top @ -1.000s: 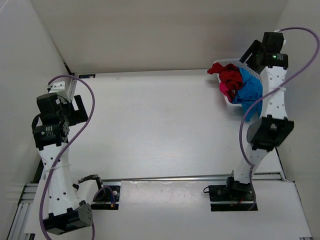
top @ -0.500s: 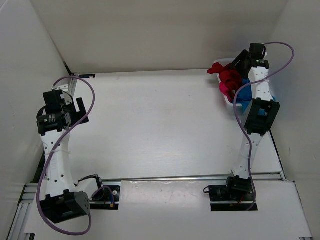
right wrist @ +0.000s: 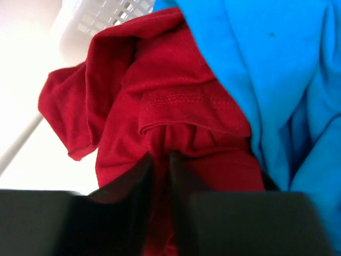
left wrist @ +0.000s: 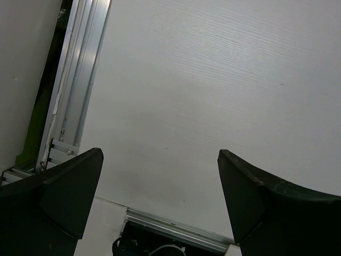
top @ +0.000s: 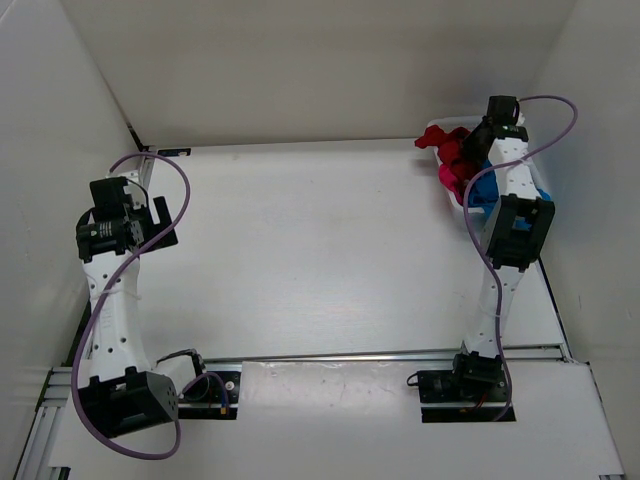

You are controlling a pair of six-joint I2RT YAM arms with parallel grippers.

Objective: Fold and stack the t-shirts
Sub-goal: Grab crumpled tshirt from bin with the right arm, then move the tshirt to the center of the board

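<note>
A white table (top: 320, 250) fills the room's floor space. At its 1 o'clock corner sits a white mesh basket (right wrist: 106, 13) holding all three crumpled t-shirts: the bright blue t-shirt (right wrist: 277, 80) toward 3 o'clock, the dark red t-shirt (right wrist: 160, 90) toward 11 o'clock, and the magenta t-shirt (top: 450, 182) below it. The right gripper (right wrist: 160, 160) reaches into the basket, its jaws nearly together and pinching a fold of the dark red t-shirt. At 9 o'clock the left gripper (left wrist: 160, 154) hovers over bare table, jaws spread wide, holding nothing.
</note>
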